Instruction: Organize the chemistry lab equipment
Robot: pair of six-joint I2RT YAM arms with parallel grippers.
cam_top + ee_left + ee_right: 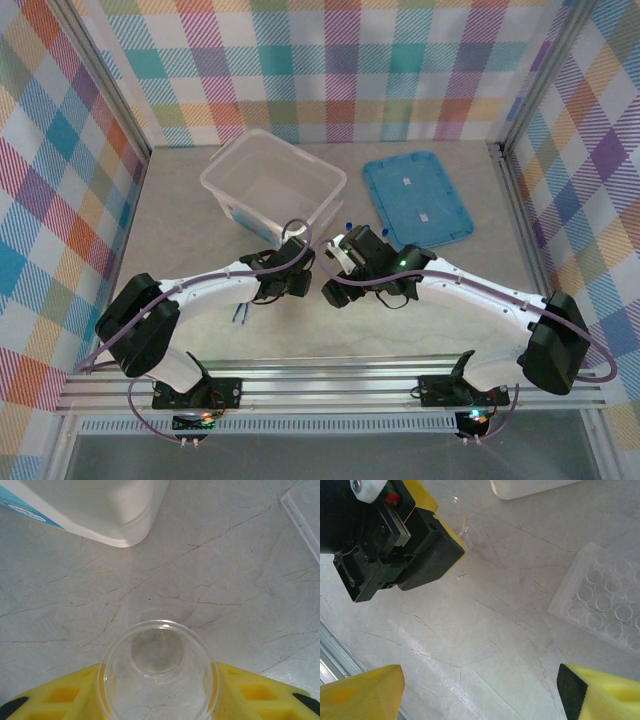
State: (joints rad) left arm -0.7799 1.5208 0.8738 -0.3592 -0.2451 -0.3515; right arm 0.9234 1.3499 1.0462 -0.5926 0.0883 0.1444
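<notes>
A tiny clear beaker (159,672) stands upright on the marble tabletop, seen from above in the left wrist view. My left gripper (159,695) has a yellow finger (65,697) pressed against each side of its glass wall. The right wrist view catches the same beaker (456,511) behind the left gripper's black body. My right gripper (480,695) hangs open over bare table, with nothing between its fingers. In the top view the left gripper (298,263) and the right gripper (338,256) sit close together at the table's middle. Dark-blue tweezers (240,315) lie near the left arm. A blue tube cap (347,225) shows by the right gripper.
The translucent white tub (272,185) stands just beyond the left gripper, its corner (115,525) close ahead of the beaker. A flat blue lid (415,198) lies at the back right. A clear well plate (605,605) rests to the right of my right gripper.
</notes>
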